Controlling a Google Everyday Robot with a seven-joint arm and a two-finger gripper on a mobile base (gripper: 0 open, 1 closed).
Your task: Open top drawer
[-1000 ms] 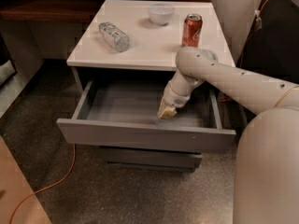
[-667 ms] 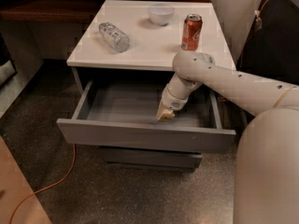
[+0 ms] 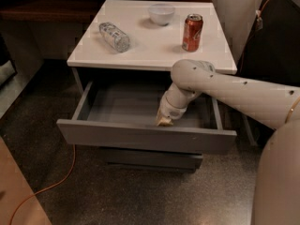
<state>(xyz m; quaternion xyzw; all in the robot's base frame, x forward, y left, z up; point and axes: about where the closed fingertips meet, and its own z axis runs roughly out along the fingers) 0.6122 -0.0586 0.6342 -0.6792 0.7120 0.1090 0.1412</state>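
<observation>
The top drawer [image 3: 140, 136] is a wide matte grey drawer with a flat front panel. It stands pulled well out from under the white tabletop, and its shallow grey box is bare inside. My gripper [image 3: 164, 121] reaches down into the drawer from the right, its tip just behind the front panel, right of the middle. The white arm [image 3: 225, 90] runs back to the right edge of the view.
On the white tabletop [image 3: 150, 41] lie a clear plastic bottle [image 3: 114, 36] on its side, a white bowl [image 3: 161, 13] and an upright red can [image 3: 192, 32]. A lower grey drawer [image 3: 150, 159] sits shut below. An orange cable [image 3: 56, 182] crosses the speckled floor at left.
The arm's elbow has shifted slightly left over the drawer. The gripper stays just behind the front panel, and the drawer looks equally far out.
</observation>
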